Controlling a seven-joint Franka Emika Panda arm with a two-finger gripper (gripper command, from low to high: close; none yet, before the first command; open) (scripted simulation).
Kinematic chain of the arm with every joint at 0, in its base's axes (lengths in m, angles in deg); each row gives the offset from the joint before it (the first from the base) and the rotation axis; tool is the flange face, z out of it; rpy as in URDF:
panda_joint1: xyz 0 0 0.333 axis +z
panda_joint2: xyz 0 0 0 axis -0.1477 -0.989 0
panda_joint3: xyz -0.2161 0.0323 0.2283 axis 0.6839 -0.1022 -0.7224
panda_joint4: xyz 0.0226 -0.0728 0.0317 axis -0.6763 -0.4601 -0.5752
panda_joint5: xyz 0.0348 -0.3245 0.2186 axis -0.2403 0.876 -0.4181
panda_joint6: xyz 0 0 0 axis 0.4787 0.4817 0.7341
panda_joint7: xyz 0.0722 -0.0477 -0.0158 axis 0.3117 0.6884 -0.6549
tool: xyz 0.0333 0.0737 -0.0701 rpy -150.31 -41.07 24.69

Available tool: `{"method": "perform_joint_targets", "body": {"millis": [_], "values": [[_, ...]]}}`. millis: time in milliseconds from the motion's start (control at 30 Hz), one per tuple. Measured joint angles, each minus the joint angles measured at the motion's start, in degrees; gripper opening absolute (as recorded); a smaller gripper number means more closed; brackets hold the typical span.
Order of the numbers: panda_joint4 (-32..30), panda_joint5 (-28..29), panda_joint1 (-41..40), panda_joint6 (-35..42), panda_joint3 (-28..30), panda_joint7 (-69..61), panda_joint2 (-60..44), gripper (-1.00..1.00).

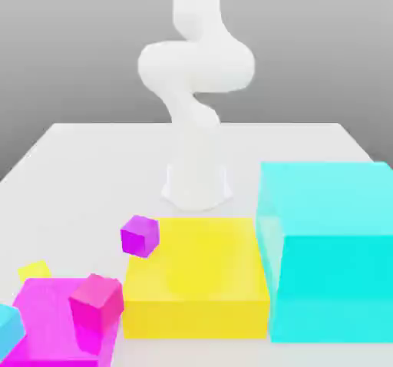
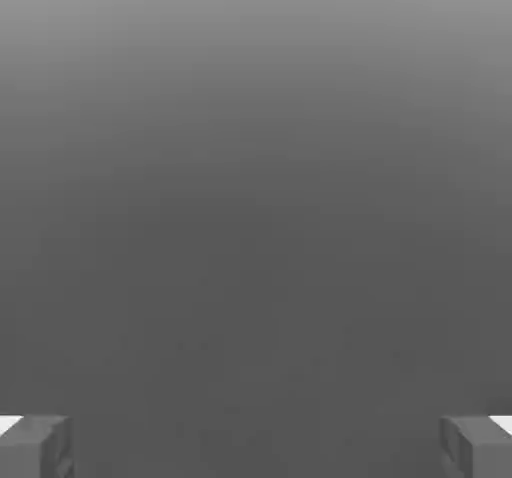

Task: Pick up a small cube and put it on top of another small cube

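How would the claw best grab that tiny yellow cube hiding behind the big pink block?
Probably from straight above, closing on two opposite flat sides of the small yellow cube. The large magenta block sits right in front of it, so a sideways approach looks crowded. The claw is open, fingers wide apart.

Smooth, matt white on the arm (image 1: 196,74), like moulded plastic. Flat, even pale grey on the table (image 1: 92,154), no grain or texture. Plain, unmarked, plastic-looking faces on the small yellow cube (image 1: 34,271), the small purple cube (image 1: 140,236), the large flat yellow block (image 1: 196,277), the magenta blocks (image 1: 54,323) and the big cyan block (image 1: 330,250), this last slightly glowing. Dull matt grey on the fingertips (image 2: 38,446)
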Motion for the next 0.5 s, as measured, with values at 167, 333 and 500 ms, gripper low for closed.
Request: {"method": "perform_joint_targets", "body": {"millis": [167,333,500], "values": [[-1.54,-10.26,-0.23,-1.48,5.19,7.62,-11.4,0.0],[-3.03,-18.57,-1.56,-2.87,8.41,16.06,-22.37,0.0],[-4.72,-24.24,-3.61,-4.97,10.56,26.36,-32.67,0.0]]}}
